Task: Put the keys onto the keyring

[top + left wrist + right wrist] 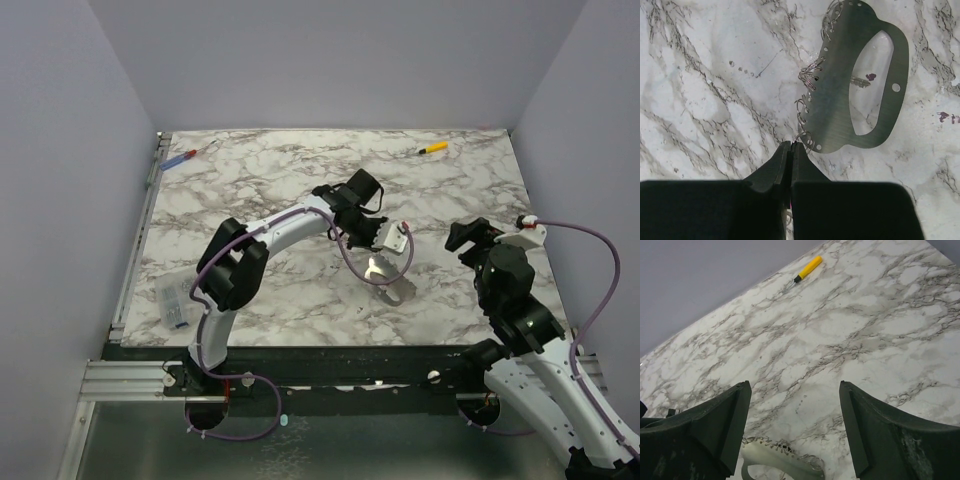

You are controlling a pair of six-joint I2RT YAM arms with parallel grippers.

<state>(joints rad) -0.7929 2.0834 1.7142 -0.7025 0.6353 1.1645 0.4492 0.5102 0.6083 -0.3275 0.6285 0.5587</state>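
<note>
Left wrist view showed the left gripper (791,146) clenched, its two fingers pressed together with no gap between the tips. A flat grey plate (840,100) with a large cutout lay on the marble table (715,100) just ahead and to the right of those tips, its nearest corner almost touching them. Thin wire rings (807,77) hung through small holes along the plate edge facing the fingers. The nearest ring (805,137) sat right at the tips; whether it was pinched between them could not be told. Inside the cutout, well ahead of the fingers, lay what looked like a small key (860,81) on the marble.

Right wrist view showed the right gripper (795,386) released, fingers spread wide with nothing between them, raised above the table. One end of the plate (785,460), fringed with rings, lay below and between the fingers, close to the camera. A yellow tool (807,269) lay far ahead of the fingers, near the back wall.

Top view had a blue-and-red tool (185,157) at the far left corner, well apart from both grippers.
</note>
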